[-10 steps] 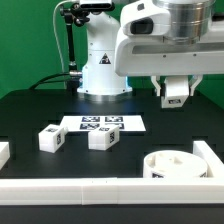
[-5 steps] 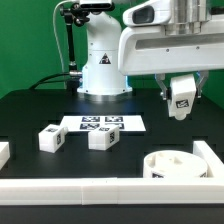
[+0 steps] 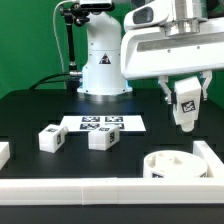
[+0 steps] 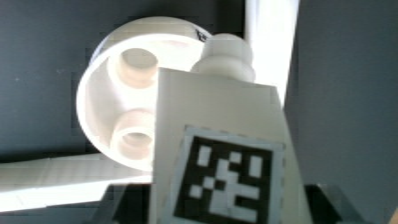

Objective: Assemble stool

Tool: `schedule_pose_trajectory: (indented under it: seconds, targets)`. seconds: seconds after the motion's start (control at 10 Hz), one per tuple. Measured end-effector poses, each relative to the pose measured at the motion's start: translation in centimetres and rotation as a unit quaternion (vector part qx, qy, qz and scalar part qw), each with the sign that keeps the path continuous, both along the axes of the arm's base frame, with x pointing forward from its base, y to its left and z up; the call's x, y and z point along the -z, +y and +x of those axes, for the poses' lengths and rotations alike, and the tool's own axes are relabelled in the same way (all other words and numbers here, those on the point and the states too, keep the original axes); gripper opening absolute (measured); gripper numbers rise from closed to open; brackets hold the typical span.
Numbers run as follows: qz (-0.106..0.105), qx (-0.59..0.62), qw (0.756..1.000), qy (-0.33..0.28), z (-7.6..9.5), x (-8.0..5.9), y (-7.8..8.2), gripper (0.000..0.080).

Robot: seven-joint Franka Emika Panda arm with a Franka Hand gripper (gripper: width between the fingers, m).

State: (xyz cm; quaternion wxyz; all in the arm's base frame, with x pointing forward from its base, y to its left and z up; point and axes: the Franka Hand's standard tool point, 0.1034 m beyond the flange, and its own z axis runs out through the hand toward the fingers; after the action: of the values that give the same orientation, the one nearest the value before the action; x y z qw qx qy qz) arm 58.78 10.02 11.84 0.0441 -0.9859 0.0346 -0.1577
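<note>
Tabletop [image 3: 30, 112] lies black beneath the gripper [image 3: 186, 96]. The stool's round seat [image 3: 180, 166] rests on it below the gripper, sockets facing up. The gripper's fingers are clamped on one tagged leg [image 3: 186, 113], tilted in midair. A second leg [image 3: 102, 138] and third leg [image 3: 50, 138] sit well off to its side, near the marker board [image 3: 100, 123].

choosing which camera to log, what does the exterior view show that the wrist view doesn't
Only the exterior view: two loose legs, the marker board and the robot base. Only the wrist view: two round holes in the seat. Both: the held leg with its tag, and the seat.
</note>
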Motion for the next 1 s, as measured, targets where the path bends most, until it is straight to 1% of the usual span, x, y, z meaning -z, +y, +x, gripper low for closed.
schedule_pose_trajectory:
  seconds: [0.1,0.2,0.3,0.4,0.5,0.6,0.7,0.8,0.9,1.0]
  targets:
    - [-0.008,-0.017,1.0,-0.012,0.2,0.5,0.1,0.0321]
    - [-0.02,-0.038,0.999,-0.016,0.7,0.4,-0.8,0.0322]
    - [-0.032,-0.063,0.997,-0.022,1.5,-0.2,-1.4,0.0322]
    - [-0.039,-0.079,0.996,-0.026,2.3,-0.8,-1.8,0.0321]
    - [-0.037,-0.073,0.996,-0.042,2.5,-0.8,-1.6,0.0321]
    - [-0.037,-0.075,0.996,-0.036,2.1,-0.5,-1.6,0.0321]
    - [-0.037,-0.075,0.996,-0.037,2.2,-0.5,-1.6,0.0321]
    - [-0.039,-0.074,0.994,-0.068,2.6,-0.8,-1.6,0.0321]
    - [-0.042,-0.073,0.992,-0.096,2.7,-0.6,-1.8,0.0322]
    - [-0.055,-0.087,0.985,-0.141,3.1,-0.8,-2.1,0.0322]
